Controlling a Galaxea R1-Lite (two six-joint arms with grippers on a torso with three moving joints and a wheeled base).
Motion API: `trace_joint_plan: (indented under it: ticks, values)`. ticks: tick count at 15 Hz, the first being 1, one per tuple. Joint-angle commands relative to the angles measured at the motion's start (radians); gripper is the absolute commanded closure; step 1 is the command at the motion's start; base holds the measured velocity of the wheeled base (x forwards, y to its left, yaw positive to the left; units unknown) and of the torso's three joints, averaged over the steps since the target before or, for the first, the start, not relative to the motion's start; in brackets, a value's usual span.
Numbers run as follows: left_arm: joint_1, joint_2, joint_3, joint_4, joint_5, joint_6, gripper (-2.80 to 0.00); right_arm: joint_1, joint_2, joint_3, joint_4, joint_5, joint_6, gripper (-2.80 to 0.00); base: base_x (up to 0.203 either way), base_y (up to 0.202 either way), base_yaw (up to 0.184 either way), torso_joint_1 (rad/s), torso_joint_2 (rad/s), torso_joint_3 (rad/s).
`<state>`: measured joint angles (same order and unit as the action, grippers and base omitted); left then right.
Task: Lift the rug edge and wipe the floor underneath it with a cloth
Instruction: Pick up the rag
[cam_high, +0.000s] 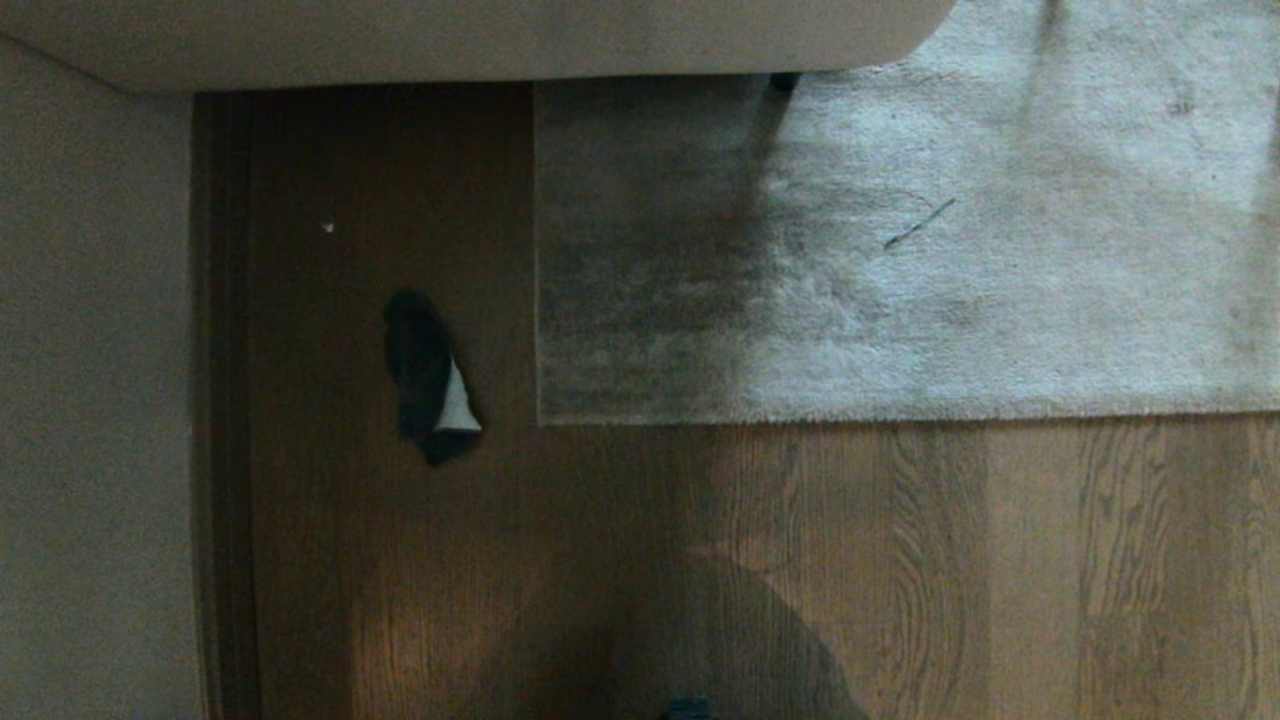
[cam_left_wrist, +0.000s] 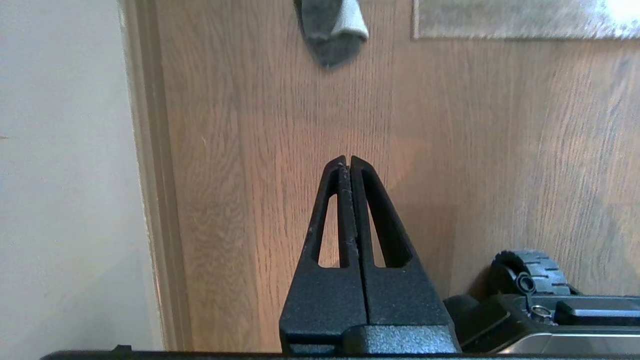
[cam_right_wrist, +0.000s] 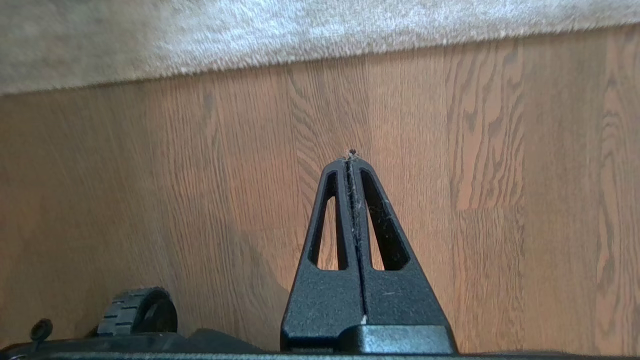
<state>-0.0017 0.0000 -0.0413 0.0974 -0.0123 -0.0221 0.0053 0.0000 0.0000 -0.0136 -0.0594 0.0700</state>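
Only the head view takes in the whole layout: the rug edge (cam_high: 880, 415) lying flat on the floor (cam_high: 620, 560), its square corner near the cloth (cam_high: 430, 380), which lies apart on bare planks beside a pale wall (cam_high: 95, 400). The wrist views alone show the left gripper (cam_left_wrist: 348, 159) and right gripper (cam_right_wrist: 351, 155), fingers pressed together, holding nothing, above the floor.
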Motion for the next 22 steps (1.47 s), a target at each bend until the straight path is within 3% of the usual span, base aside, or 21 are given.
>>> trace_joint_plan:
  ticks: [1,17,22]
  values:
    - [0.0,0.0,0.0,0.001,0.0,-0.001,0.0,0.001,0.001,0.0,0.0,0.0,0.001,0.0,0.0,0.0,0.0,0.007,0.0,-0.193]
    - [0.0,0.0,0.001,0.001,0.0,-0.001,0.0,0.001,0.0,0.0,0.0,0.0,0.001,0.0,0.0,0.0,0.0,0.001,0.0,-0.197]
    - [0.0,0.0,0.001,0.001,0.0,-0.001,0.0,0.001,0.001,0.0,0.0,0.0,0.001,0.0,0.0,0.0,0.0,0.002,0.0,-0.041]
